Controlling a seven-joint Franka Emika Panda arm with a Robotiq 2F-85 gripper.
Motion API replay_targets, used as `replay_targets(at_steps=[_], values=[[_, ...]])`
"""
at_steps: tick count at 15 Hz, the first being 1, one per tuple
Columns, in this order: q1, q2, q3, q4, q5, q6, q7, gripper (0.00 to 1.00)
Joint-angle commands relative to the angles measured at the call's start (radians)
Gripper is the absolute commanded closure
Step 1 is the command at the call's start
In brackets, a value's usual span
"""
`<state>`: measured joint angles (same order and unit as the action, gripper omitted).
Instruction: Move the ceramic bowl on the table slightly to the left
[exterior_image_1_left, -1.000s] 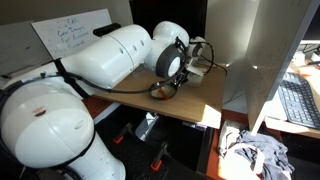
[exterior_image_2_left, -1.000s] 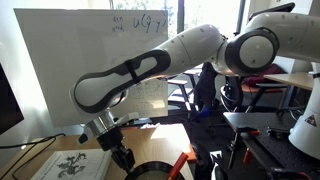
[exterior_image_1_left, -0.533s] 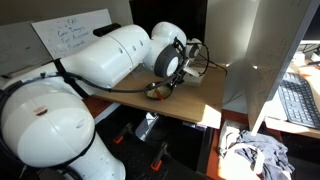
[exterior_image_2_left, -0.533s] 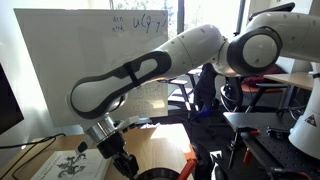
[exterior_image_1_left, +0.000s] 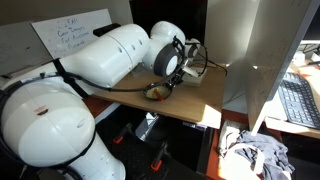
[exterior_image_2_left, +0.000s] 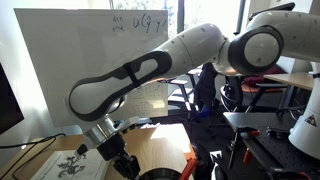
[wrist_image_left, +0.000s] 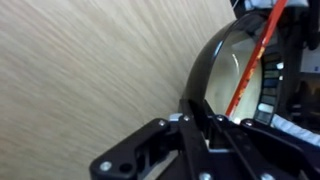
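Observation:
The ceramic bowl has a dark rim and a pale inside and lies at the right of the wrist view on the tan wooden table. My gripper is shut on the bowl's near rim, one finger on each side of the wall. In an exterior view the bowl sits near the table's front edge, under the gripper. In an exterior view the gripper hangs low over the table, and only the bowl's dark rim shows at the bottom edge.
A white-and-tan boxy object stands on the table behind the gripper. A whiteboard leans at the back. A white partition borders the table, with a keyboard and grey cloth beyond. An orange-handled tool lies in the bowl.
The gripper has dragged the bowl a short way along the table to the left over the last second. It has hardly moved in the last half second.

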<state>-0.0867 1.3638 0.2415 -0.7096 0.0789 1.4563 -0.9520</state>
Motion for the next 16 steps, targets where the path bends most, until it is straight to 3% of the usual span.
replay_targets(at_steps=[1, 3, 8, 11, 16], values=[[-0.014, -0.060, -0.005, -0.059, -0.005, 0.025, -0.009, 0.61], [-0.021, -0.075, -0.007, -0.063, -0.007, 0.021, -0.012, 0.60], [-0.037, -0.132, -0.007, -0.084, -0.007, 0.031, -0.010, 0.23], [-0.040, -0.173, -0.024, -0.102, -0.002, 0.077, 0.079, 0.01], [-0.044, -0.234, -0.049, -0.145, 0.006, 0.108, 0.288, 0.00]])
